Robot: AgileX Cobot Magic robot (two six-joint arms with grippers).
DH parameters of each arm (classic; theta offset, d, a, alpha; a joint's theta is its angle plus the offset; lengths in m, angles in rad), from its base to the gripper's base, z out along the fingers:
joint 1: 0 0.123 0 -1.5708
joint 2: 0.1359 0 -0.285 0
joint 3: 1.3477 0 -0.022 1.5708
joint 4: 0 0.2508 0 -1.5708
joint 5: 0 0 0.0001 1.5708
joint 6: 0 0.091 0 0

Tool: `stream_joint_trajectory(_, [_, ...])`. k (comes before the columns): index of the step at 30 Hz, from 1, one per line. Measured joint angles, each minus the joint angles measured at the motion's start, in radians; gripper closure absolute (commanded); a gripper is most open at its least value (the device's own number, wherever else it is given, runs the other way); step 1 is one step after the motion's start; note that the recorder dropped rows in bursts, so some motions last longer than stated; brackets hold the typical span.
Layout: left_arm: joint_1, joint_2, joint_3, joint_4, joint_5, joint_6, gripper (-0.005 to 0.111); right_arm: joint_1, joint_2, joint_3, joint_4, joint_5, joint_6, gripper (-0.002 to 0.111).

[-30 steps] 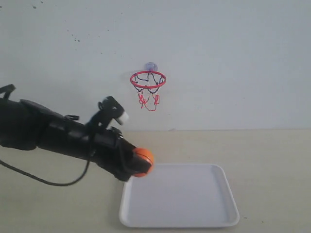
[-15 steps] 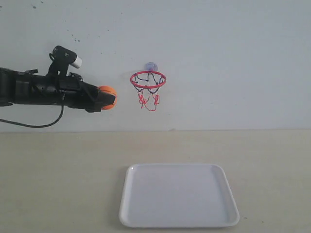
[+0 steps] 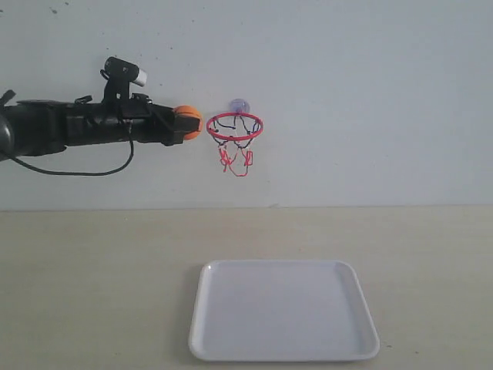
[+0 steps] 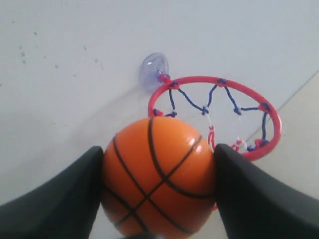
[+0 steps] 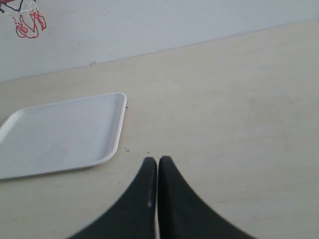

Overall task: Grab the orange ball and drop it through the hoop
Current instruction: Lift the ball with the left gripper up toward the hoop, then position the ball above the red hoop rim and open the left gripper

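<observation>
My left gripper (image 3: 182, 125) is shut on the orange ball (image 3: 188, 122), held high near the wall just left of the hoop (image 3: 234, 126), about level with its red rim. In the left wrist view the ball (image 4: 158, 175) sits squeezed between the two black fingers (image 4: 55, 199), with the red ring (image 4: 219, 115) and its net just beyond it and the suction cup (image 4: 153, 68) on the wall. My right gripper (image 5: 157, 160) is shut on nothing, low over the table; it does not show in the exterior view.
A white tray (image 3: 283, 310) lies on the beige table below the hoop; the right wrist view shows the tray (image 5: 60, 134) too, with the net's lower strings (image 5: 29, 24) on the wall. A black cable (image 3: 85, 171) hangs from the left arm.
The left arm has lifted the ball from just above the tray's far-left corner up to hoop height, then moved right toward the rim. The tray and hoop have not moved.
</observation>
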State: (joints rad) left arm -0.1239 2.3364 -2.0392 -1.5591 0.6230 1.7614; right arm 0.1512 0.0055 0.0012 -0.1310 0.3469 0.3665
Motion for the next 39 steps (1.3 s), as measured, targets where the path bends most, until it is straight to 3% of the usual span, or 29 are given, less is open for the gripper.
stream_joint_trajectory(10, [-0.055,0.106,-0.317,-0.007,-0.020,-0.056,0.103,0.000,0.000,0.000,0.000,0.000,0.000,0.108])
stream_joint_trajectory(14, [-0.082,0.140,-0.387,0.002,-0.042,-0.067,0.103,0.000,0.000,0.000,0.000,0.000,0.000,0.108])
stream_joint_trajectory(31, [-0.084,0.201,-0.401,-0.008,-0.063,-0.075,0.103,0.000,0.000,0.000,0.000,0.000,0.000,0.108])
stream_joint_trajectory(39, [-0.084,0.203,-0.401,-0.088,-0.053,-0.092,0.103,0.000,0.000,0.000,0.000,0.000,0.000,0.108])
